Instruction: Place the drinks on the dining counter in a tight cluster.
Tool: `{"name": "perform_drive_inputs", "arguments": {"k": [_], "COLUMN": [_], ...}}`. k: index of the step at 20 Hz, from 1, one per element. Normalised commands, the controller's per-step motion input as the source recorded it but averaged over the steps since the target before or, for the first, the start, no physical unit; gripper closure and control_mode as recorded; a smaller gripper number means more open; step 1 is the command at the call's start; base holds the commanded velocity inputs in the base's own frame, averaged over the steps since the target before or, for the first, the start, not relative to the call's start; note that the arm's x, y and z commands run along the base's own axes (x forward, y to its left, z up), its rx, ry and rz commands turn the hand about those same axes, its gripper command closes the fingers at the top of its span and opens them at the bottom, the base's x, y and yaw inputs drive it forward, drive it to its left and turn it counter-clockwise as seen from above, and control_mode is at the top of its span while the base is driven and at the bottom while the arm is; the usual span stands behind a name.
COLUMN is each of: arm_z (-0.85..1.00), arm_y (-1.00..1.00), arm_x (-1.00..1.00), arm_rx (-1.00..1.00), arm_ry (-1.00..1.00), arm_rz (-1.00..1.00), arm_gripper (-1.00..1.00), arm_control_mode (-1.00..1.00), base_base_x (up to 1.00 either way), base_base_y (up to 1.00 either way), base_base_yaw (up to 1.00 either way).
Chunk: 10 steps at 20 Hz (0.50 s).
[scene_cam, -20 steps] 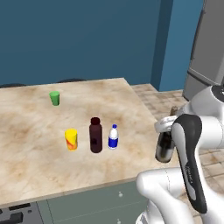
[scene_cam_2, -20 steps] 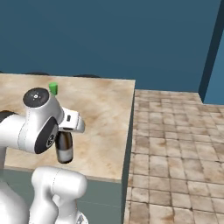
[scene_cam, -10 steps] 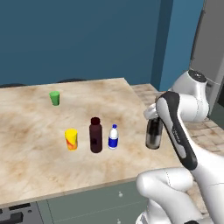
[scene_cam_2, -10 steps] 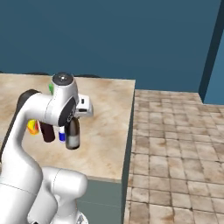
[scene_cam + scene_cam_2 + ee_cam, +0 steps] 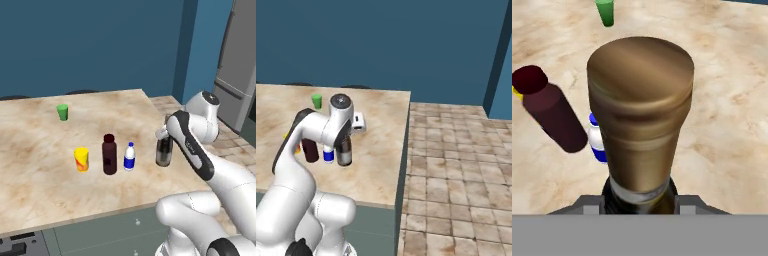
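Drinks first, and the nearest is the dark grey-black bottle (image 5: 163,152), upright in the pincer (image 5: 165,136), whose jaws are narrowed onto it near the top. It sits low over the desk (image 5: 40,190), close to the right-hand edge; whether its base touches the marble I cannot tell. Just past it stands the little white bottle with the blue label (image 5: 129,156), and right beside that the tall maroon bottle (image 5: 109,154); those two are already paired up. So by my reckoning two of three are in place, and what's left is to set this last one down snug against them and let go. There's a clear gap between it and the white bottle for now.

Further along, a yellow cup (image 5: 81,159) sits just beyond the maroon bottle, and well back a small green cup (image 5: 62,112).

The hand view gives what the others don't: the held bottle's brown cap (image 5: 640,65) close up. The right base view shows the tiled floor (image 5: 456,165) past the desk's edge, and there the arm covers most of the yellow cup.
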Motion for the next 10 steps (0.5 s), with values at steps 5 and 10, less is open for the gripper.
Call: {"name": "perform_drive_inputs", "arguments": {"k": [5, 10], "arm_z": [-0.07, -0.08], "arm_y": [0.07, 0.00], "arm_x": [0.60, 0.33], "arm_rx": [0.00, 0.00], "arm_ry": [0.00, 0.01], "arm_rz": [0.19, 0.08], "arm_gripper": [1.00, 1.00], "arm_control_mode": [-1.00, -1.00], "base_base_x": [0.00, 0.00], "base_base_y": [0.00, 0.00], "base_base_yaw": [0.00, 0.00]}}
